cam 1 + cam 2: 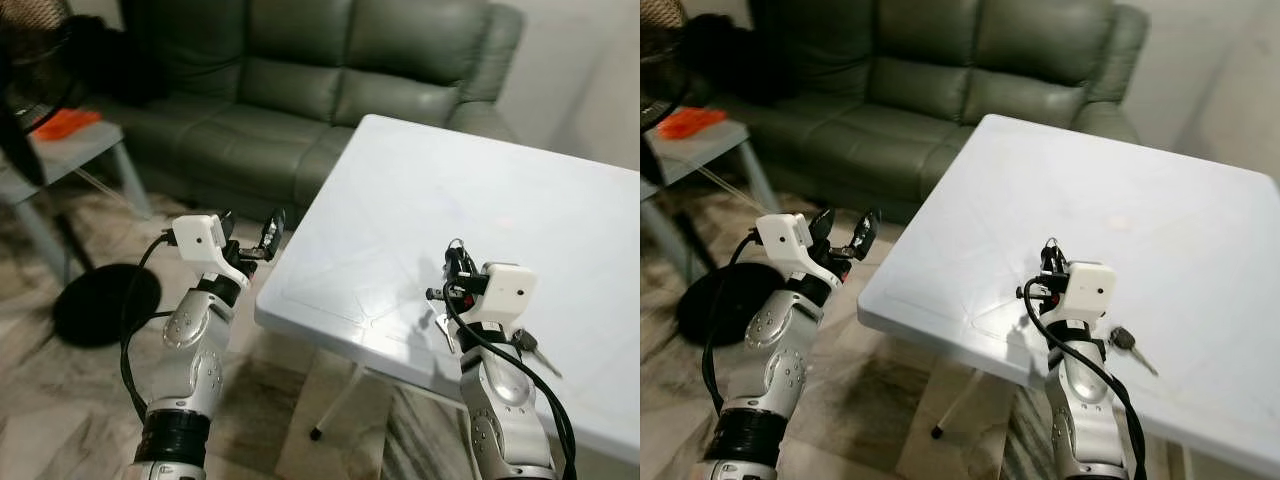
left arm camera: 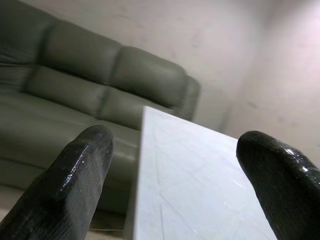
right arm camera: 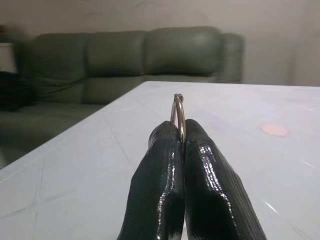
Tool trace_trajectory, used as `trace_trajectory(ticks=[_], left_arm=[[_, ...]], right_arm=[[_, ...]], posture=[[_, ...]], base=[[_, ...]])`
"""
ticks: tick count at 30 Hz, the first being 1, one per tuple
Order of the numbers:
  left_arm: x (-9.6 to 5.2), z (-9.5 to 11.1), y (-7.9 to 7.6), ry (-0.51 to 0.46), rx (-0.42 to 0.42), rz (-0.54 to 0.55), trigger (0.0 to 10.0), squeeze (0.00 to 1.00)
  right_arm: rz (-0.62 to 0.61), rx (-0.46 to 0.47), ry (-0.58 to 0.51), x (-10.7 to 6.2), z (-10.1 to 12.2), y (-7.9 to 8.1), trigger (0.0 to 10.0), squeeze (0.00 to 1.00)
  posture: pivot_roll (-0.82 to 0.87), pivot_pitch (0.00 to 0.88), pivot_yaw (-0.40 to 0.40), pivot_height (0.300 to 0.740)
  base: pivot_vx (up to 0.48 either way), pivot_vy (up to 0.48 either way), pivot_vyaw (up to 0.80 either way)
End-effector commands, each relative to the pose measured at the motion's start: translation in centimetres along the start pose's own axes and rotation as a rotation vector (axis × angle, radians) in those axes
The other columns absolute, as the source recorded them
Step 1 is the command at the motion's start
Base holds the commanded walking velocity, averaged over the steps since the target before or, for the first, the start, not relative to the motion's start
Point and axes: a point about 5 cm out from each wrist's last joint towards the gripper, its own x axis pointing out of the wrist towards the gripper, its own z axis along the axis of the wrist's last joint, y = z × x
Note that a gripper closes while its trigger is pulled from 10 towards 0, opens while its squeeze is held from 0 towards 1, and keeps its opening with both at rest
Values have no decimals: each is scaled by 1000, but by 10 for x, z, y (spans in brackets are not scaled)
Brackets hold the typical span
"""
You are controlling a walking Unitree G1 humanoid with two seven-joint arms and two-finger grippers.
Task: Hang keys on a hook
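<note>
The right wrist view shows the right pincer (image 3: 182, 145) clamped on a thin metal key ring (image 3: 177, 112); the head views add keys (image 1: 1132, 347) dangling over the smooth white table (image 1: 480, 210). The left pincer (image 1: 252, 238) gapes open just off the table's edge, before a green leather sofa (image 1: 300, 90).

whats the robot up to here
The right tool is shut on a metal key ring, holding it just above the white table, with keys hanging by its wrist. The left tool is open and holds nothing, off the table's edge on the green sofa side. No hook can be seen.
</note>
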Motion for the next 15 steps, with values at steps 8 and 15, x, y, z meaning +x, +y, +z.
trace_trajectory(ticks=[8, 15], left_arm=[[4, 1, 3, 8, 4, -2, 10000, 0], [5, 1, 3, 7, 3, -3, 10000, 0]], right_arm=[[5, -2, 5, 1, 1, 2, 10000, 0], [5, -6, 10, 1, 1, 1, 10000, 0]], posture=[[1, 0, -61, 740], [0, 0, -63, 740]], base=[[0, 479, -769], [0, 480, -769]])
